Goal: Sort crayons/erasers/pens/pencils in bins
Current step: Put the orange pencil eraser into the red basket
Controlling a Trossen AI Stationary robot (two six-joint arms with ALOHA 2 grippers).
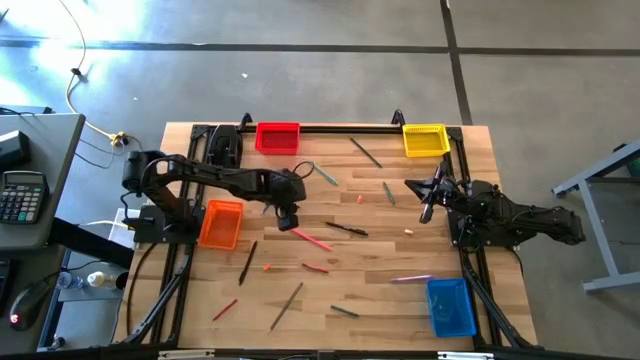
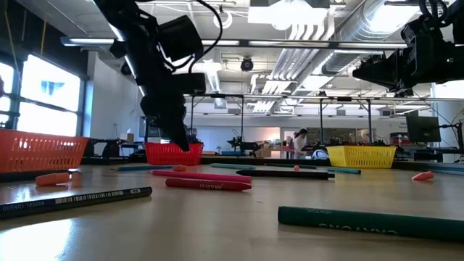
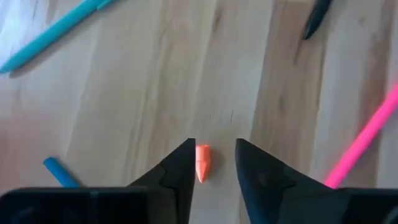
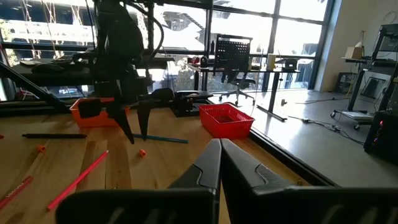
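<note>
Parted left end effector straddling eraser

1. A large, open lab or workshop hall: exposed silver ducts and strip lights run under a high ceiling.
2. Tall windows, desks and an office chair stand behind the wooden table.
3. A calculator rests on a side desk; the floor is bare concrete.
</note>
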